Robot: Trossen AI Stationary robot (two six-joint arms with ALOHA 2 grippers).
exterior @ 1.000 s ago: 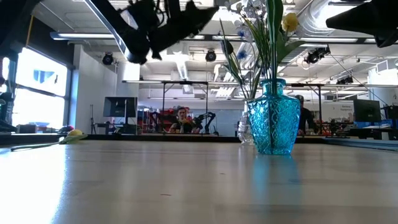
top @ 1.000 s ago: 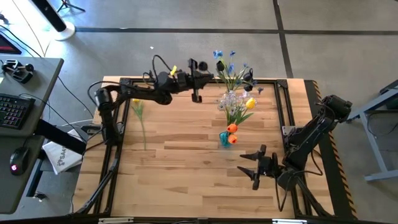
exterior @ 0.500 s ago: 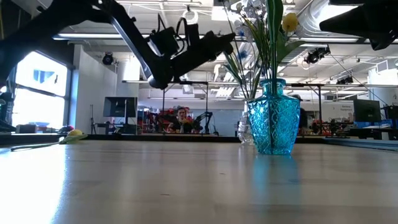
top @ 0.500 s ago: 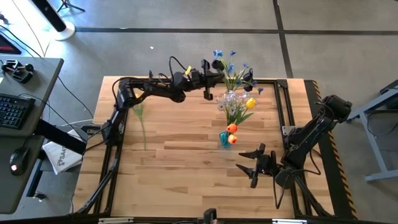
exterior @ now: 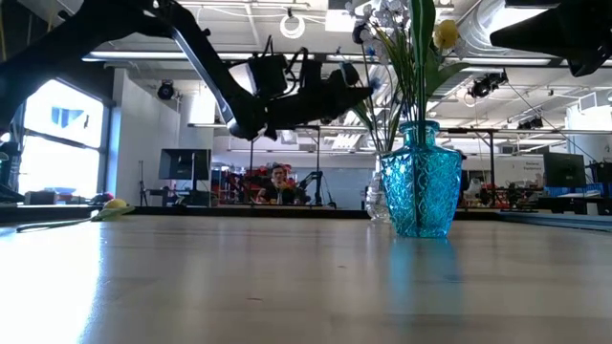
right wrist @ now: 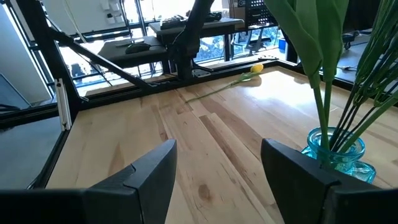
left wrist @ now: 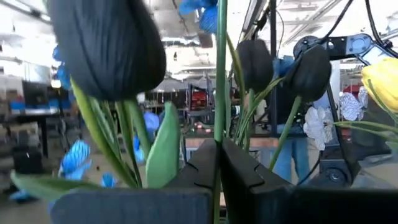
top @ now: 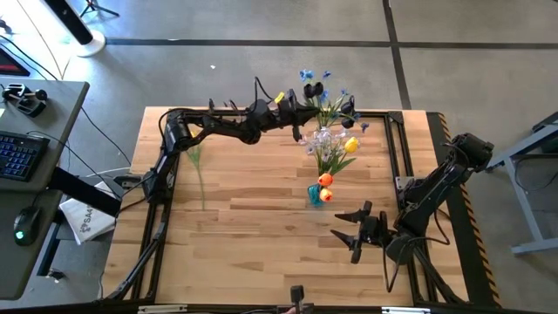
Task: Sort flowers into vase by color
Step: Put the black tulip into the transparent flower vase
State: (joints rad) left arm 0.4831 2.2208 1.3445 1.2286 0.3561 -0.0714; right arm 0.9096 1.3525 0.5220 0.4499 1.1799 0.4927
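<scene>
My left gripper [top: 302, 111] reaches over the far edge among blue and near-black flowers [top: 324, 94] that rise from a clear vase [top: 323, 136]. It is shut on a thin green stem [left wrist: 220, 93]; which head that stem bears I cannot tell. A turquoise vase [top: 313, 194] stands mid-table with several stems, a yellow head [exterior: 445, 34], white heads and orange-red heads [top: 325, 181]. A yellow flower [top: 193, 153] lies flat on the table at the left. My right gripper [top: 356, 234] hangs open and empty at the near right. My left gripper pinches one thin green stem [left wrist: 218, 144] between its two shut fingers. The fingers come roughly level from the table's left and lie across the stem, which stands upright. The stem's lower end is hidden behind the fingers, so where it rests does not show.
A near-black tulip head [left wrist: 107, 45] hangs close beside my left gripper. Bare wood lies left of the turquoise vase [right wrist: 339, 155] and along the near edge. A black frame [top: 397, 148] borders the table. A desk with a keyboard [top: 22, 153] stands off to the left.
My left gripper has moved toward the table's right edge along the far side and sunk lower, in among the flowers above the clear vase, tipping more level as it went. It has stayed shut. The vases and the yellow flower on the table have kept their places.
</scene>
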